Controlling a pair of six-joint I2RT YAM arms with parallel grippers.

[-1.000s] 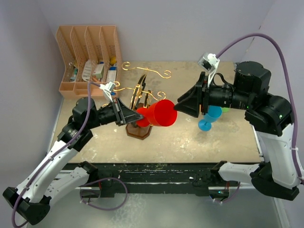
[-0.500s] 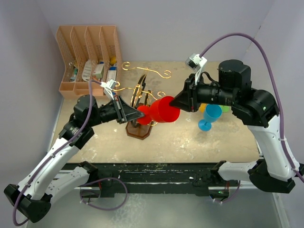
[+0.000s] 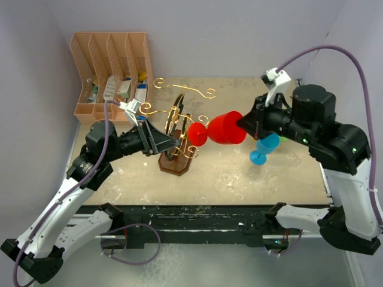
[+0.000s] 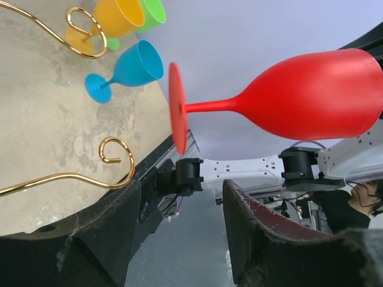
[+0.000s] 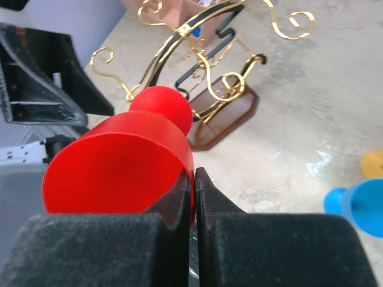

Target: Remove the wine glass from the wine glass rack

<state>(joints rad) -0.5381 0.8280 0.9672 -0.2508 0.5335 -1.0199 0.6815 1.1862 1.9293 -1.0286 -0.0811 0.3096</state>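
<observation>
The right gripper (image 3: 245, 123) pinches the red wine glass (image 3: 225, 128) by its rim, sideways above the tabletop's (image 3: 239, 179) middle, just off the rack (image 3: 175, 165) (left gripper (image 3: 174, 142) spread apart, holding nothing); next, I think, set it down softly.

Walls: plain pale lilac-grey; back wall (image 3: 239, 36) and side walls (image 3: 24, 72) close round the table
Table (image 3: 239, 179): beige top, mottled and scuffed; dark rail along the near edge
Back-left corner: peach slotted file organiser (image 3: 137, 48) on the table
Floor (image 3: 197, 269): grey
Light: even; soft shadows
</observation>
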